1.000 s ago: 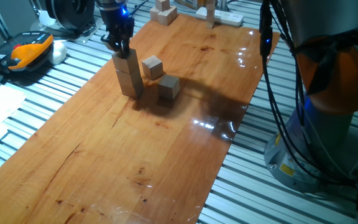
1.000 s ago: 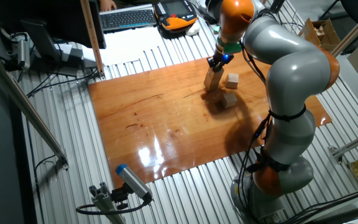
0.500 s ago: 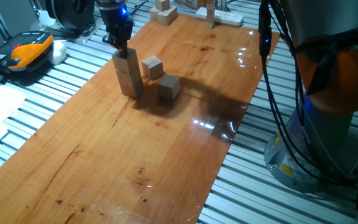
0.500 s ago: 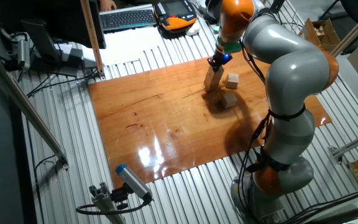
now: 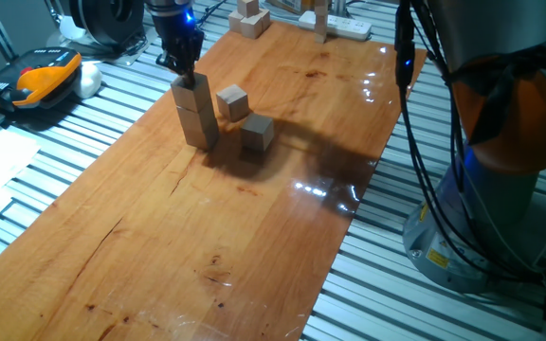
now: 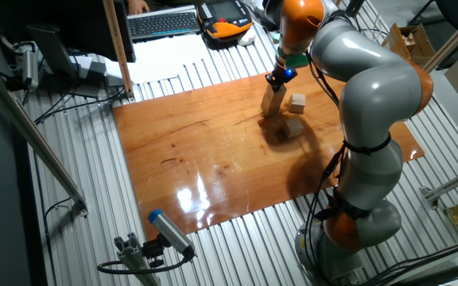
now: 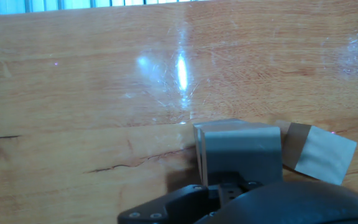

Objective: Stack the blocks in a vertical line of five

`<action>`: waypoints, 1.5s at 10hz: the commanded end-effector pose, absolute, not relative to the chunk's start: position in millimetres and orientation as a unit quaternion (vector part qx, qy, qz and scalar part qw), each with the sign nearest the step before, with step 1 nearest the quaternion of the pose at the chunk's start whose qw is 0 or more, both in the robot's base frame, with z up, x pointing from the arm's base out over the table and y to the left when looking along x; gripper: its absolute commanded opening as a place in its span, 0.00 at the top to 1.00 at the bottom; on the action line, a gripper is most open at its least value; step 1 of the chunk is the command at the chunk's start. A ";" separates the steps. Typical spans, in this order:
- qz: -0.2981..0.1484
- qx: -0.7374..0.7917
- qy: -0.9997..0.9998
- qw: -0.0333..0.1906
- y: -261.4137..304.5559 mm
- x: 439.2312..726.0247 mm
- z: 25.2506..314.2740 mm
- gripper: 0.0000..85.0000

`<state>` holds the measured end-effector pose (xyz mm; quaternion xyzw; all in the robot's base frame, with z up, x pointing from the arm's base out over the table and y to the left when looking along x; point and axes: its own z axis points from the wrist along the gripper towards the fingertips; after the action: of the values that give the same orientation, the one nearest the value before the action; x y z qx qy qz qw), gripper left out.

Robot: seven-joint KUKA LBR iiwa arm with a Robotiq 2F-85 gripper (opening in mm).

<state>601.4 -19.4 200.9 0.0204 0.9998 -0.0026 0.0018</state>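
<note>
Five wooden blocks show: a three-cube stack (image 5: 195, 114) with the hand (image 5: 181, 68) just above its top, jaws fully shut, then two loose cubes (image 5: 232, 102) (image 5: 257, 133) right of the stack on the surface (image 5: 254, 218), while the hand view frames only the stack top (image 7: 238, 152) and one cube (image 7: 319, 154).

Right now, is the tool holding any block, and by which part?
No, it holds no block. The tool sits at the top block of the three-high stack, but its fingers are shut and do not clamp the sides.
</note>
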 end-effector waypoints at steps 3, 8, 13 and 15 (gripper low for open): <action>0.016 0.022 1.000 0.003 -18.4 599.8 201.5 1.00; 0.021 0.021 1.000 0.010 -18.3 595.8 202.7 1.00; 0.024 0.019 0.999 0.012 -18.3 589.4 204.1 1.00; 0.024 0.017 0.999 0.013 -18.5 587.8 204.4 1.00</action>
<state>587.5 -18.4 204.5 0.0172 0.9995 0.0244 0.0134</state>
